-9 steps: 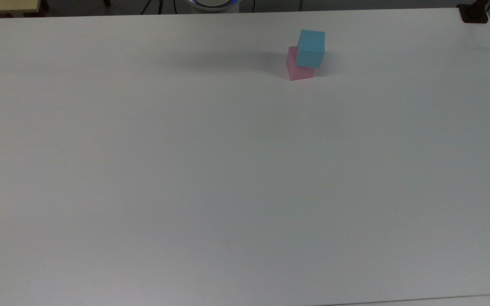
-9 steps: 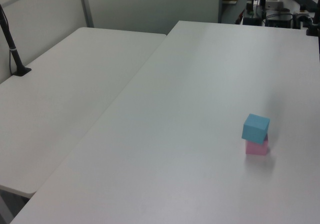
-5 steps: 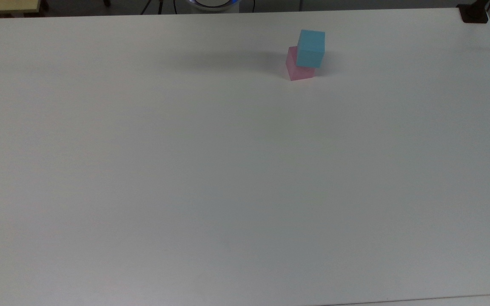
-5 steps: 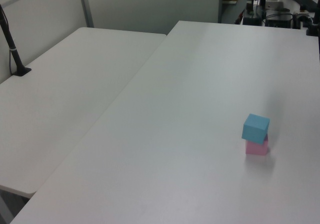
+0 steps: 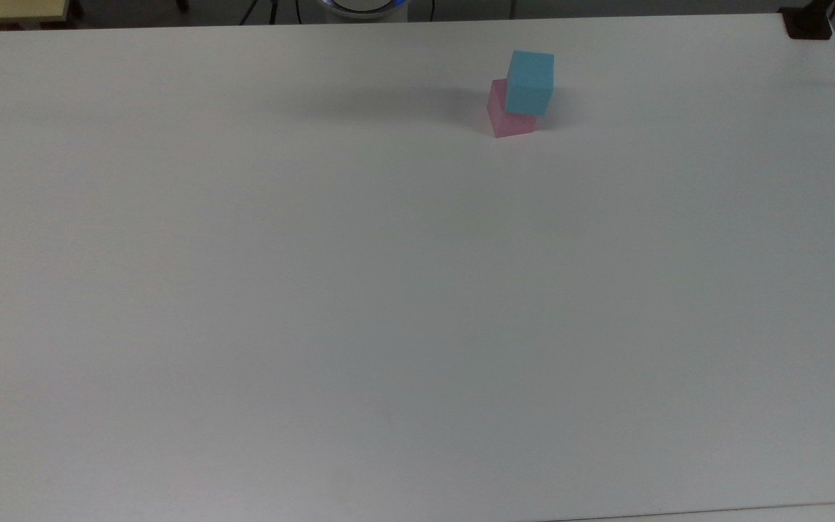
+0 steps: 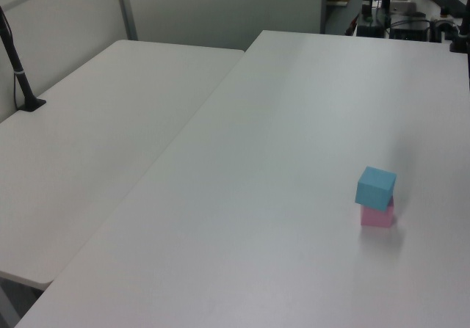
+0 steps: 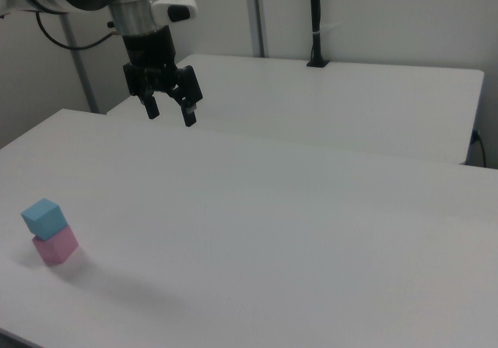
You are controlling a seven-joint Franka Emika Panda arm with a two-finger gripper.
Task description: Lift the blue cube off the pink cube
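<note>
The blue cube (image 5: 530,82) (image 6: 375,187) (image 7: 43,217) rests on top of the pink cube (image 5: 510,121) (image 6: 377,217) (image 7: 54,247), turned a little against it, on the white table (image 5: 388,290). In the right view my gripper (image 7: 171,116) hangs open and empty high above the table, well to the right view's right of the stack and farther back, fingers pointing down. Nothing touches the cubes.
A second white table (image 6: 95,137) adjoins the work table. A black pole on a clamp base (image 6: 22,86) (image 7: 315,21) stands on that table. Cables and equipment (image 6: 396,20) sit beyond the far end in the left view.
</note>
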